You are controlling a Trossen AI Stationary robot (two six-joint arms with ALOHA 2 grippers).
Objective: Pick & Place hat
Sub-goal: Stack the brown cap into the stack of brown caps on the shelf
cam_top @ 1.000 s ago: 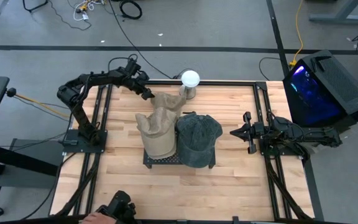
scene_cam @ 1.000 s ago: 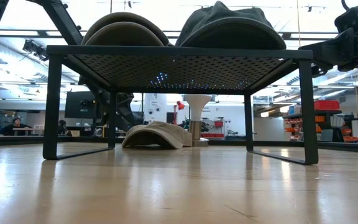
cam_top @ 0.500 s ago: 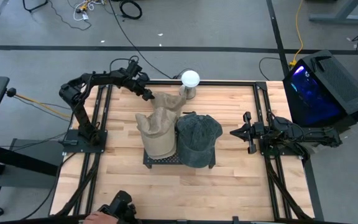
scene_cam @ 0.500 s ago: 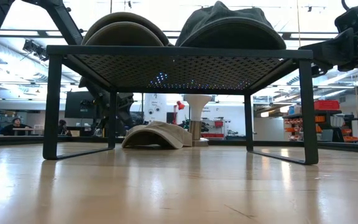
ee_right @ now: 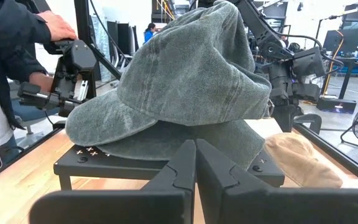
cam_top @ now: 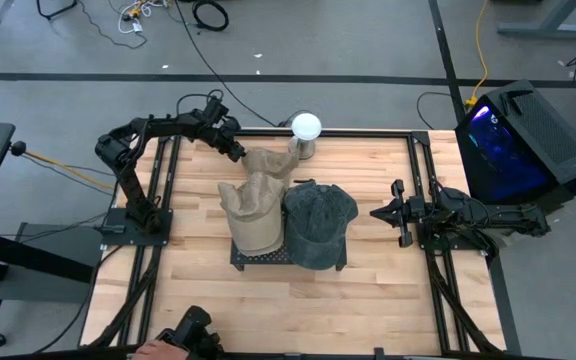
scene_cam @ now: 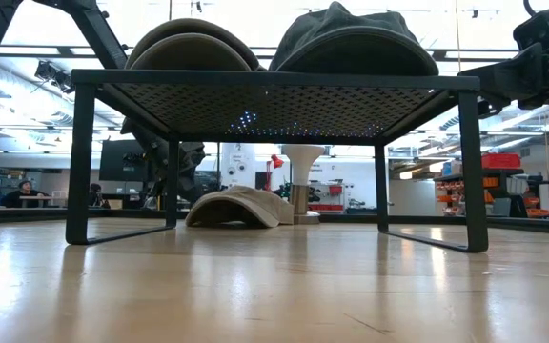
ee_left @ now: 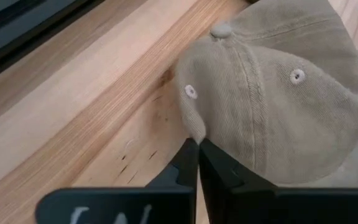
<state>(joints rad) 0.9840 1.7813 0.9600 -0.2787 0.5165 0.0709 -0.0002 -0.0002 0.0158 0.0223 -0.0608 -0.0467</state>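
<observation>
On rack [cam_top: 288, 257]: four hats [cam_top: 318, 222]

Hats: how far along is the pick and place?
Done: two tan caps and grey caps already sit on the black rack. In hand: the left gripper has shut on the edge of the tan cap on the table beside the white stand. Left: lift it and place it. The right gripper waits shut, beside the rack.

Overhead, table-level and wrist cameras share the rack [cam_top: 288, 256].
</observation>
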